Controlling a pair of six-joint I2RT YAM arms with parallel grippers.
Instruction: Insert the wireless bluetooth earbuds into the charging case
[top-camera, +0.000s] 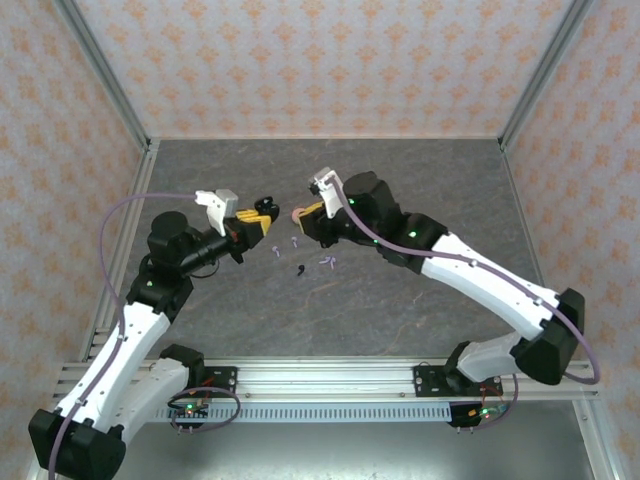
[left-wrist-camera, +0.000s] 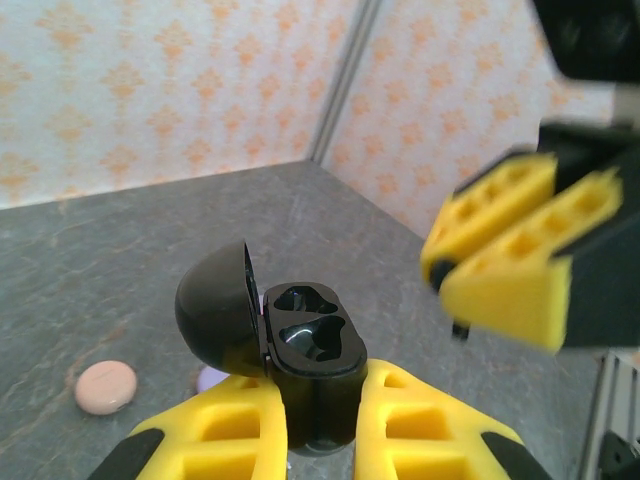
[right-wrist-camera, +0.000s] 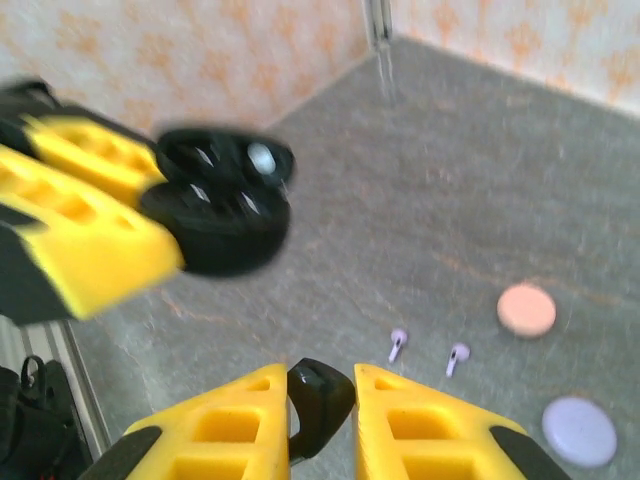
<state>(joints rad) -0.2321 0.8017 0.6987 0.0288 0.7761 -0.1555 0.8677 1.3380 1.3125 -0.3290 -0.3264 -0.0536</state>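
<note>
The left pincer (left-wrist-camera: 320, 425) is clamped on a glossy black charging case (left-wrist-camera: 310, 345) at the lower middle of the left wrist view. Its round lid stands open and two hollow seats show. The right pincer (right-wrist-camera: 318, 378) pinches a small black earbud (right-wrist-camera: 320, 400) at the bottom centre of its own view. To the right of it, two lilac stemmed earbuds (right-wrist-camera: 397, 343) lie on the grey stone-look table (right-wrist-camera: 450, 180). A pink round case (right-wrist-camera: 527, 309) and a lilac round case (right-wrist-camera: 579, 430) lie near them.

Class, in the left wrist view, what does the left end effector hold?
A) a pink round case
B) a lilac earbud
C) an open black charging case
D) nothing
C: the black charging case, lid up, sits clamped in the left end effector.
</note>
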